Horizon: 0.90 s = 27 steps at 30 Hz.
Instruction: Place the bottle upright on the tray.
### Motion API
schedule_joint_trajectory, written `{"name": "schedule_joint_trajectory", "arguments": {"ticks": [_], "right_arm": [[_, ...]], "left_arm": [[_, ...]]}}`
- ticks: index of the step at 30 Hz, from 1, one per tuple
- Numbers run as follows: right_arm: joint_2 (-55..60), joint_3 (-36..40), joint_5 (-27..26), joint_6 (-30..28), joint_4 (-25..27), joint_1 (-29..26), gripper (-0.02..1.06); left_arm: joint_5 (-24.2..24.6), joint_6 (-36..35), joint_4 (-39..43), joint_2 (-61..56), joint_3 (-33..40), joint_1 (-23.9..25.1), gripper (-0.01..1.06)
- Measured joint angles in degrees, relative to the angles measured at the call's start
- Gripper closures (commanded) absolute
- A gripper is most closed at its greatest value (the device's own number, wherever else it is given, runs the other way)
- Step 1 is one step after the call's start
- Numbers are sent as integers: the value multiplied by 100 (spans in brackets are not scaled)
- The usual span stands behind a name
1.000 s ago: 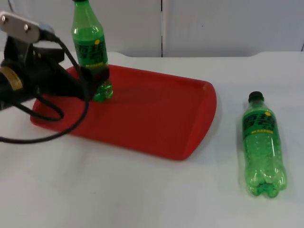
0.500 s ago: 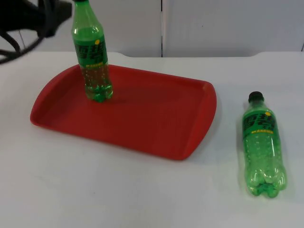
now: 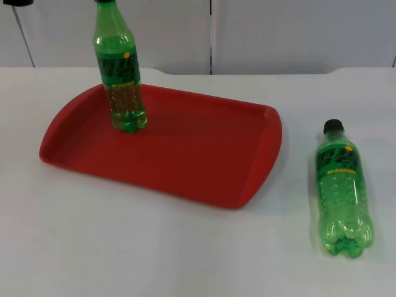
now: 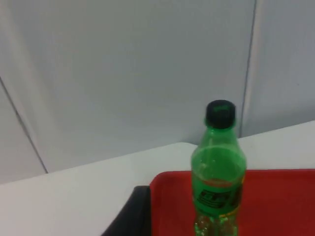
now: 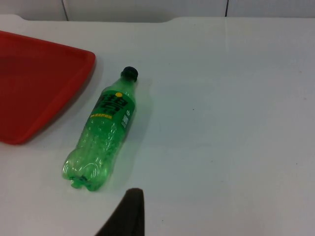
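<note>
white table top [image 3: 185, 247], grey panelled partition wall [image 3: 278, 31] behind

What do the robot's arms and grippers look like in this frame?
Plain matte black, no markings visible. The left gripper, facing the tray, shows a tapered black tip; the right gripper, over the table by the lying bottle, shows a similar pointed tip. A black sliver of the left arm edges the top view.

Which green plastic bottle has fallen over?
The green plastic bottle on the white table, right of the red tray, lies on its side. The other green bottle stands upright on the tray.
</note>
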Motion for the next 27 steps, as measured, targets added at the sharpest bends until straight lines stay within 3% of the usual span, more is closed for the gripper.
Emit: {"name": "schedule_joint_trajectory", "arguments": {"ticks": [10,19,23,27], "right_arm": [[0,0,0,0,0,0,3],[0,0,0,0,0,0,3],[0,0,0,0,0,0,3],[0,0,0,0,0,0,3]], "left_arm": [[1255,-11,-518,-755,10,-790,0],[2214,-11,-591,-1436,10,-1179,0],[2581,166,-795,-1788,10,-1217,0],[2933,870,-1384,-2279,10,-1217,0]]}}
